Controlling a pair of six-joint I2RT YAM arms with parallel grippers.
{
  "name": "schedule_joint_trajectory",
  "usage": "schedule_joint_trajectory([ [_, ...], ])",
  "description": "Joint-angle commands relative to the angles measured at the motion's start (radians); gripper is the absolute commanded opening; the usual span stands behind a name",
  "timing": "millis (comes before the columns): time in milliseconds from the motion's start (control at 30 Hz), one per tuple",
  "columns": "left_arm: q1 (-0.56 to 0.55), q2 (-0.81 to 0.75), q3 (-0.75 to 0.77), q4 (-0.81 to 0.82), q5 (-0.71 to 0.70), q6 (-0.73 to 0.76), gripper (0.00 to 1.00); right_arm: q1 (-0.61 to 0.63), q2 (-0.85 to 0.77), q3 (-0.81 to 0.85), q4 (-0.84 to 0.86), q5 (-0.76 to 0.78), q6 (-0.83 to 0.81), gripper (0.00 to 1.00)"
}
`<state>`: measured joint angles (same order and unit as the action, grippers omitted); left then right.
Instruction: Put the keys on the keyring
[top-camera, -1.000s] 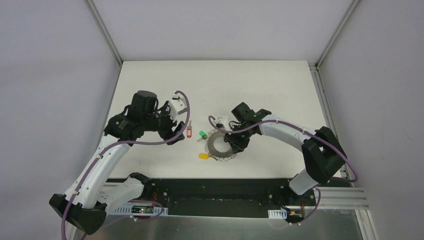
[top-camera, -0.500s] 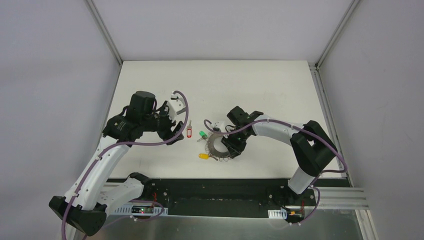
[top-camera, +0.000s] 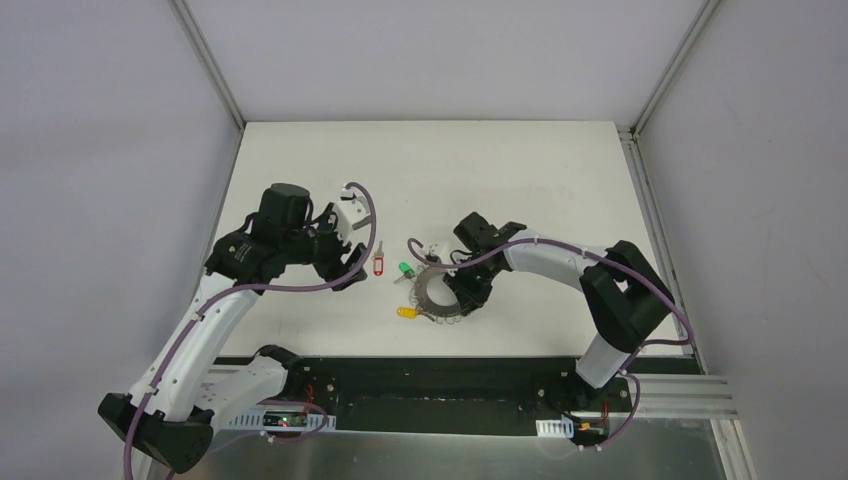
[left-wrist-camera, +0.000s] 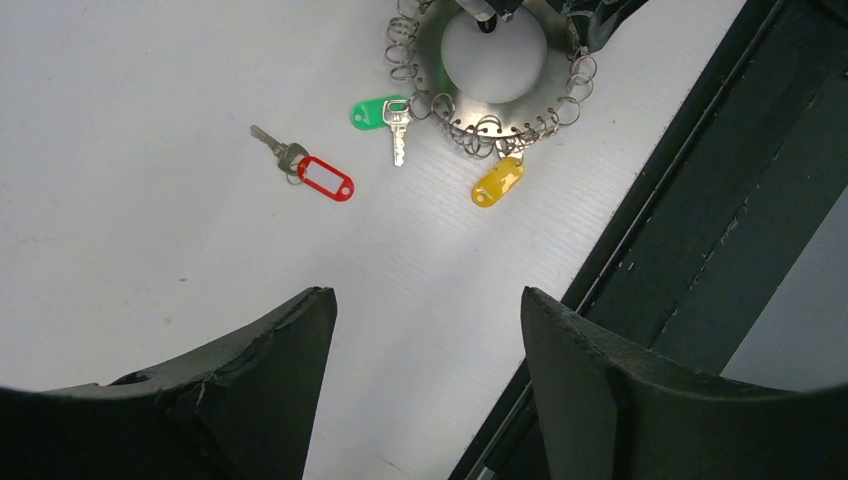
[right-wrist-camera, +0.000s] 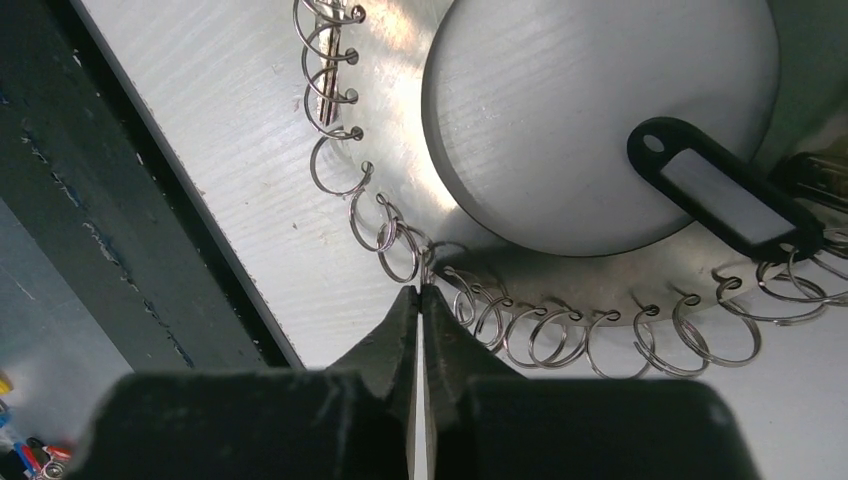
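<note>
Now my right pincer (right-wrist-camera: 420, 300) is clenched, tips touching a wire loop on the keyring (right-wrist-camera: 395, 170) rim; I can't tell if it's gripped. I'd pinch just one loop, wrist pitched down. Beyond lies the black key (right-wrist-camera: 725, 200). My left pincer (left-wrist-camera: 428, 330) hovers released, the red key (left-wrist-camera: 322, 178) ahead.

Large flat grey metal keyring (left-wrist-camera: 495, 112): far rim cut off, left wrist view; right side under right tool (top-camera: 460, 298), top view. Black plastic key tag (right-wrist-camera: 725, 200): its key's end off-frame.
</note>
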<state>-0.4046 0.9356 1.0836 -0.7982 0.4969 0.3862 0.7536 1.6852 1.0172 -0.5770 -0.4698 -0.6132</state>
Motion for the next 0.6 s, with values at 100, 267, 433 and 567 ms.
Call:
schedule_joint_trajectory([
  [100, 0.012, -0.021, -0.004, 0.016, 0.022, 0.002, 0.70, -0.007, -0.029, 0.062, -0.017, -0.005, -0.016, 0.00],
  [267, 0.011, -0.016, -0.006, 0.021, 0.023, 0.003, 0.70, -0.039, -0.095, 0.085, -0.029, -0.034, -0.032, 0.00],
  [433, 0.012, -0.002, -0.004, 0.037, 0.034, -0.013, 0.70, -0.073, -0.173, 0.116, -0.043, -0.081, -0.063, 0.00],
  [567, 0.012, 0.036, 0.023, 0.047, 0.087, -0.031, 0.68, -0.101, -0.231, 0.193, -0.089, -0.097, -0.103, 0.00],
])
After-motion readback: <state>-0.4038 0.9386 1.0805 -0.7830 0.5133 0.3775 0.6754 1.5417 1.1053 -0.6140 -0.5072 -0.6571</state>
